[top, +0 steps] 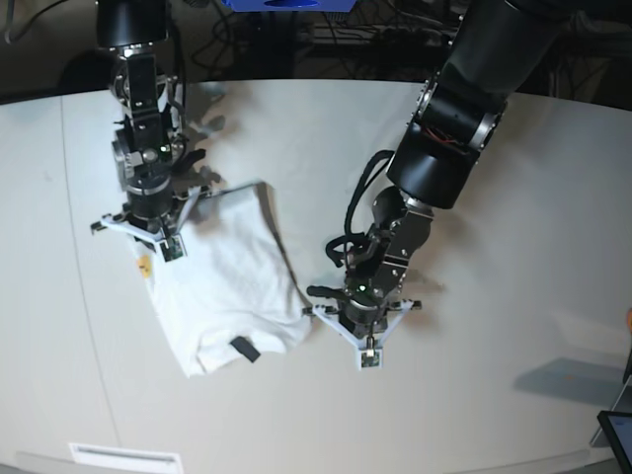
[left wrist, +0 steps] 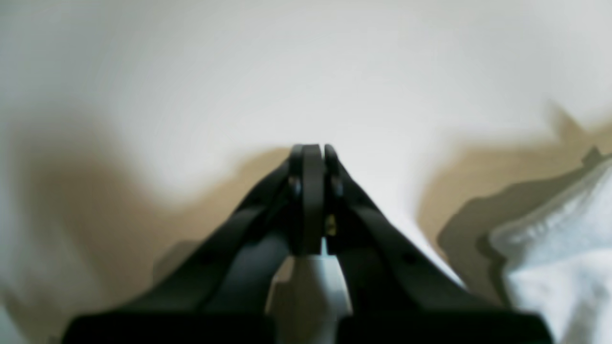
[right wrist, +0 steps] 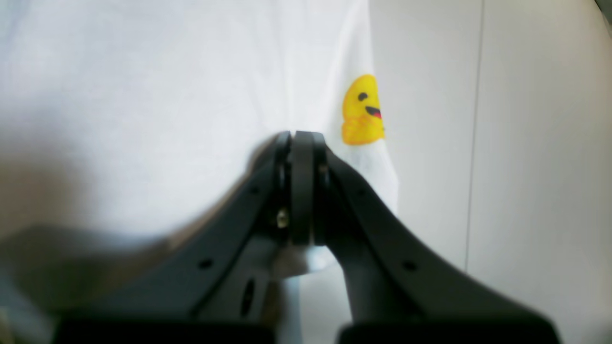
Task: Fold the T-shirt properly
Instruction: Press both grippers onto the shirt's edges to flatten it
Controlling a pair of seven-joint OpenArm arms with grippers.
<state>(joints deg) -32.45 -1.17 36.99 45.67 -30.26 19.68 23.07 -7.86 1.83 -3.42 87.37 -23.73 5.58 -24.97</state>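
Observation:
The T-shirt (top: 222, 281) lies on the white table (top: 494, 296) as a roughly folded white bundle, plain side up. Its small black neck tag (top: 244, 349) shows near the front edge, and a yellow smiley print (right wrist: 362, 111) sits at its left edge. My right gripper (top: 150, 229) hangs shut over the shirt's back left corner, and I cannot tell whether it touches the cloth. In its wrist view the right gripper (right wrist: 301, 136) has nothing visible between the fingers. My left gripper (top: 363, 326) is shut just right of the shirt's front right corner. In the blurred wrist view the left gripper (left wrist: 311, 148) is apart from the cloth (left wrist: 564, 248).
A seam (right wrist: 478, 143) runs through the table top left of the shirt. A dark flat device (top: 617, 434) pokes in at the front right edge. Cables and dark equipment (top: 346, 30) lie beyond the table's far edge.

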